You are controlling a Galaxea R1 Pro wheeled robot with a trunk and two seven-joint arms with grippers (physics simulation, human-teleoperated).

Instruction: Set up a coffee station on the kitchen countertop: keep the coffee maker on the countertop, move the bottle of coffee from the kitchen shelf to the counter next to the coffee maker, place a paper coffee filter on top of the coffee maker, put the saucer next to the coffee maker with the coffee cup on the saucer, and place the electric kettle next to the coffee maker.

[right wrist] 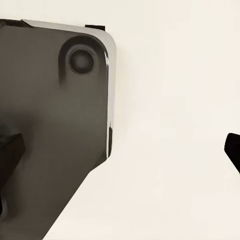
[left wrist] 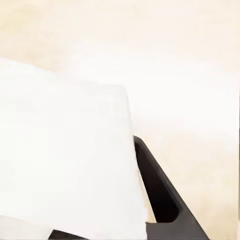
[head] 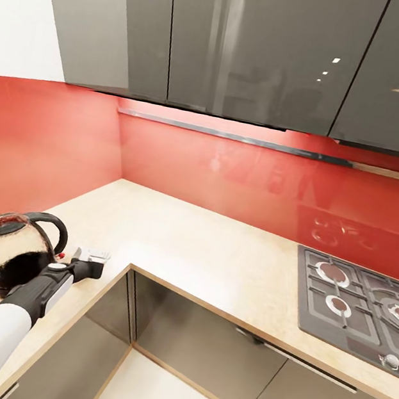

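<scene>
1. Red backsplash and grey wall cabinets frame the beige kitchen countertop (head: 203,252); a gas hob (head: 356,310) sits at right of the frame.
2. My left gripper (head: 93,261), lower left of the frame, is clamped on the paper coffee filter (left wrist: 65,160); my right gripper is open and empty.
3. Recommended handling: keep the grip light so the paper does not crumple, and steer clear of the electric kettle (head: 14,253) just beside my arm.
4. Appearance: the filter is white, thin and folded. It hangs low over the countertop.
</scene>
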